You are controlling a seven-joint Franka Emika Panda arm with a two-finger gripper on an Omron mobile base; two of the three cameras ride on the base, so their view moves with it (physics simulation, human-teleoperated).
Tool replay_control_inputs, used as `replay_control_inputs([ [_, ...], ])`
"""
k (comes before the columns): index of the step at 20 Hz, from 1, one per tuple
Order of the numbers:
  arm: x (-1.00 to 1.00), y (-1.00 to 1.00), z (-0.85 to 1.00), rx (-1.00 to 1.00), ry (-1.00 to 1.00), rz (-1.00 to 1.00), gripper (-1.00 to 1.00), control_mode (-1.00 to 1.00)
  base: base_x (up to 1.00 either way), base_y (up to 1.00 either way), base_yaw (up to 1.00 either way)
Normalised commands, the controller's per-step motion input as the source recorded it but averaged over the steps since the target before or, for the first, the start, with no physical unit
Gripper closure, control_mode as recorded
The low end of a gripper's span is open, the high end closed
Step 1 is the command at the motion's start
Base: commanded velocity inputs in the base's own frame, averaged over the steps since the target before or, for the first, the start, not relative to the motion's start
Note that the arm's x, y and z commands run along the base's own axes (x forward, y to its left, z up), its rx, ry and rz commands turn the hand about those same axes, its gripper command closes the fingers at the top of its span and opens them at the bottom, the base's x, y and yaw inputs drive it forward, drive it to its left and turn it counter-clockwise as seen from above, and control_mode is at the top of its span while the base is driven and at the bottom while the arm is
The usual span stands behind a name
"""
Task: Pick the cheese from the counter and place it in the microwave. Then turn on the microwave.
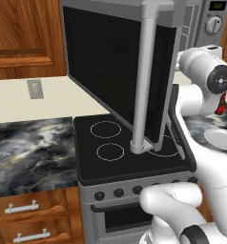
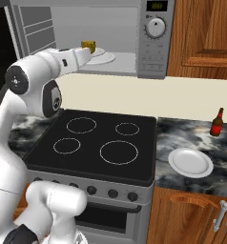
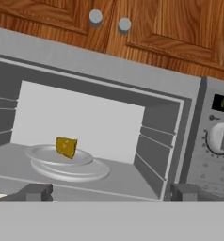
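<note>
The cheese (image 3: 66,147), a small yellow chunk, rests on a pale dish (image 3: 41,155) inside the open microwave (image 3: 198,141), and it also shows as the cheese (image 2: 88,46) just past my hand. My gripper (image 3: 111,193) is open and empty, held in front of the cavity's mouth, its fingertips (image 3: 38,192) set wide apart and short of the cheese. The gripper (image 2: 86,55) is at the front of the microwave (image 2: 153,52). The microwave door (image 1: 110,62) is swung wide open to the left, its silver bar handle (image 1: 146,76) hanging over the stove. The white knob (image 3: 220,138) sits right of the cavity.
The black stovetop (image 2: 96,143) lies below the microwave. On the marbled counter (image 2: 201,138) to its right stand a white plate (image 2: 190,162) and a brown bottle (image 2: 217,123). More counter (image 1: 29,147) lies left of the stove. Wooden cabinets (image 3: 170,28) hang above.
</note>
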Motion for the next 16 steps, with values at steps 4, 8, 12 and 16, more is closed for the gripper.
replay_control_inputs([
  [4,-0.66,0.0,0.01,0.0,-0.02,0.0,-1.0,-1.0,0.0,0.0,0.0],
  [8,-0.62,0.0,0.0,0.0,-0.01,0.0,-1.0,-1.0,0.0,0.0,0.0],
  [12,-0.65,0.0,0.02,0.0,0.0,0.0,-1.0,-1.0,0.0,0.0,0.0],
  [16,-0.59,0.01,0.01,0.0,0.0,0.0,-1.0,-1.0,0.0,0.0,0.0],
])
